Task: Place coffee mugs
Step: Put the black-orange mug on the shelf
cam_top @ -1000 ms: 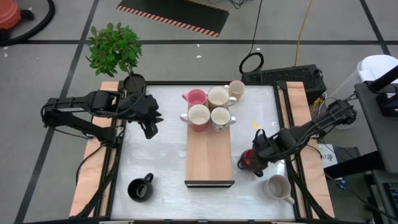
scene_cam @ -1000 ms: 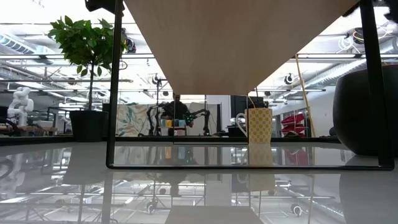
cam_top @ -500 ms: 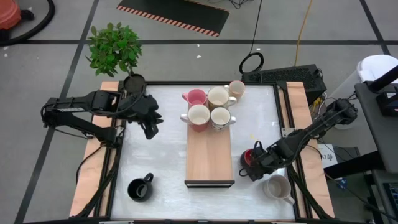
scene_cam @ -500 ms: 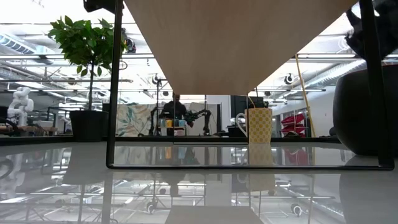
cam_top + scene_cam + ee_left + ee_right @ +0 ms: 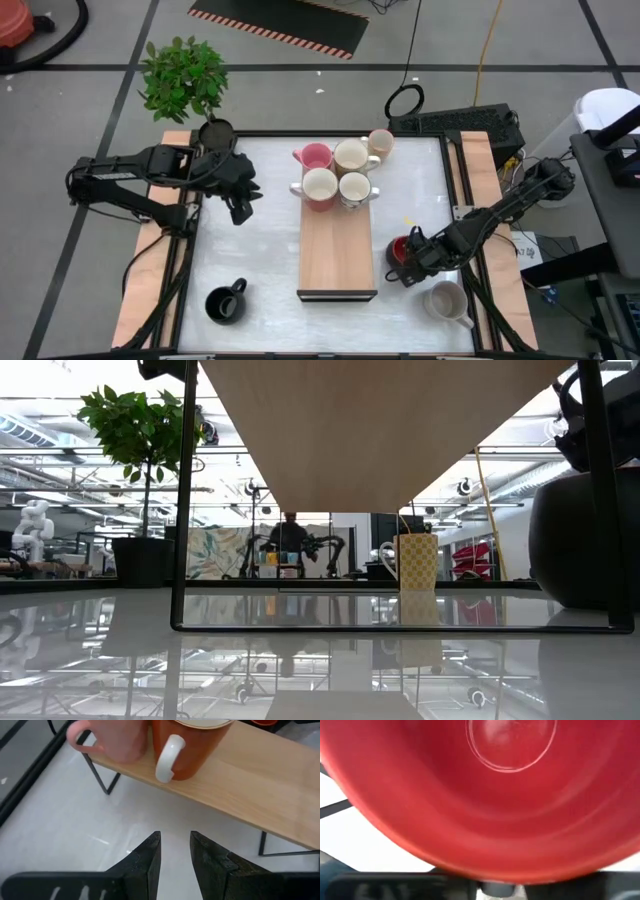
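Observation:
The red mug [image 5: 402,248] stands on the table right of the wooden riser [image 5: 337,255]. Its inside fills the right wrist view [image 5: 485,795]. My right gripper [image 5: 412,266] sits at the mug's near right side, shut on it. Four mugs crowd the riser's far end: a pink one [image 5: 314,157], a cream one [image 5: 350,155], an orange-walled one [image 5: 320,187] and another cream one [image 5: 354,187]. A further mug [image 5: 380,142] stands on the table just beyond them. On the table near the near edge stand a black mug [image 5: 225,303] and a cream mug [image 5: 445,300]. My left gripper [image 5: 241,207] hovers open left of the riser [image 5: 174,847]. My right gripper holds the red mug at its rim [image 5: 470,870], on the mug's near right side, coming from above. The mug hides the fingers in the wrist view, so the kind of hold does not show. The mug's base is on the table.
A potted plant [image 5: 185,80] stands at the table's far left corner. The riser rests on thin black legs [image 5: 183,510]. In the low view the red mug is a dark mass [image 5: 580,540] beside the riser's right leg. Bare white table lies between the left gripper and the black mug.
My right gripper has moved toward the table's near edge, from the red mug's far side to its near right side. In the low view the mug's dark shape has then shifted slightly toward the riser.

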